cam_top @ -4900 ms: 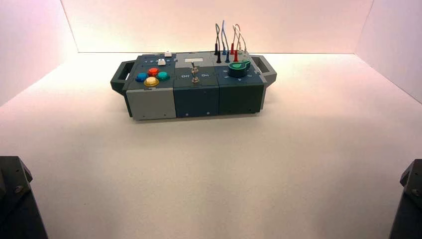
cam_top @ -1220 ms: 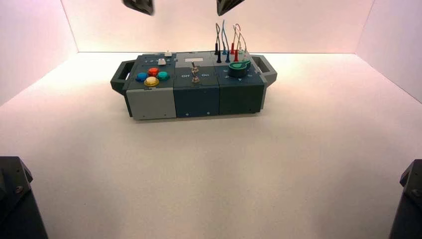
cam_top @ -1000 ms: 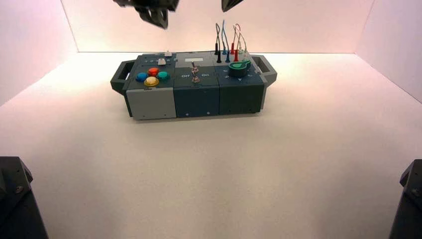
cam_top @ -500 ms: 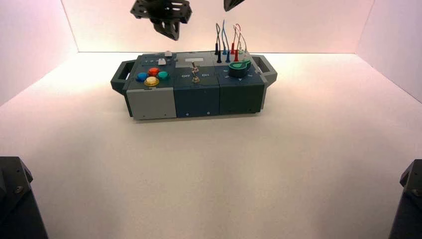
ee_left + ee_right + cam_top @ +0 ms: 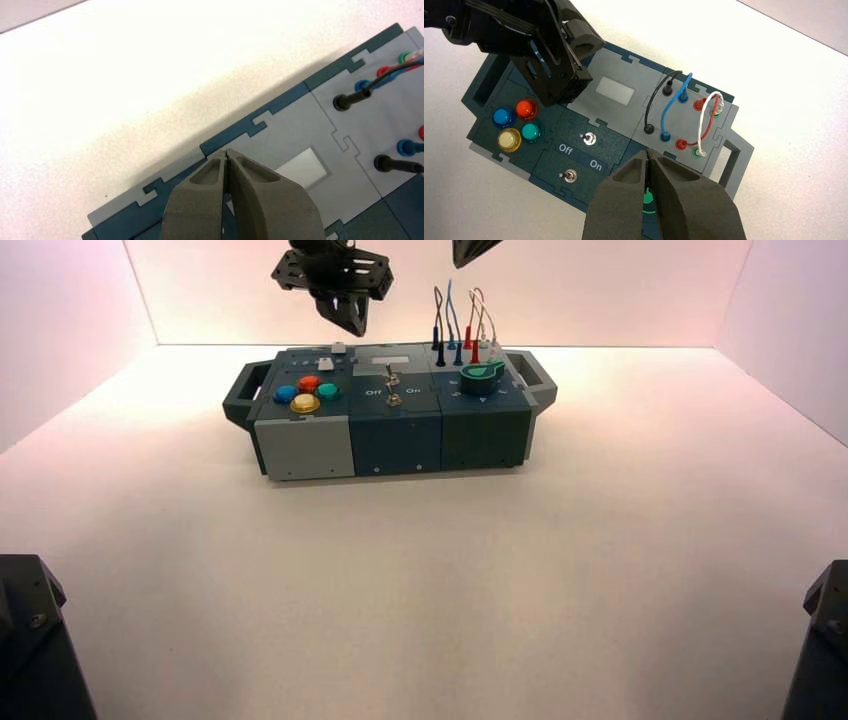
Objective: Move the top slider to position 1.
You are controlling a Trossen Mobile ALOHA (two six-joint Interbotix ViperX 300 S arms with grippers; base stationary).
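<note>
We're in the approach step: left gripper (image 5: pixel 342 312), fingers pressed together w/ nothing between, hangs upper centre of the high view, just above the box's (image 5: pixel 390 430) back edge. The top slider (image 5: pixel 338 347) is the tiny white knob right below it, untouched. Next, we think, calls for a short drop beside the knob, then a sideways nudge. Right gripper (image 5: pixel 650 159), also closed & empty, waits above the green knob (image 5: pixel 481 376).
</note>
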